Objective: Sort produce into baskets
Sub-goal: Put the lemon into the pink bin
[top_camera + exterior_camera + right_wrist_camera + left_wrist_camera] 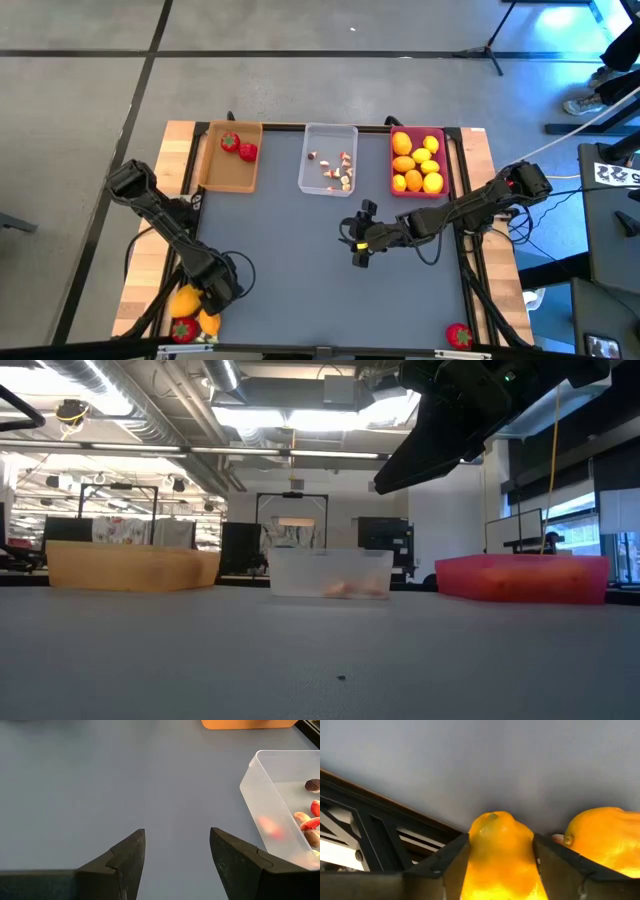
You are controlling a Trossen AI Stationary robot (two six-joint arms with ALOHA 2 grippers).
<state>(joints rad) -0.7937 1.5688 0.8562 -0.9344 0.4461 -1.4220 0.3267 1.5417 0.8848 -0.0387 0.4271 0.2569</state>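
My left gripper [205,298] is at the table's near left corner, closing on a yellow lemon-like fruit [496,855]. A second yellow-orange fruit [605,842] lies right beside it on the table, and a red strawberry [183,331] lies next to them. My right gripper [177,852] is open and empty above the bare table middle [362,240], near the clear tray [328,160]. The tan tray [230,160] holds two strawberries. The clear tray holds small mushroom bits. The pink tray [418,160] holds several yellow and orange fruits. My left gripper is closing on the yellow fruit from its two opposite sides [472,852] with its two fingers, the fruit's pointed tip [492,816] sticking out past the fingertips. The fingers slant down toward the table's near left corner. I cannot tell whether the fruit is lifted clear.
Another strawberry [458,336] lies at the near right edge. The three trays stand in a row along the far edge. The dark frame rail [380,835] of the table's edge runs close to my left gripper.
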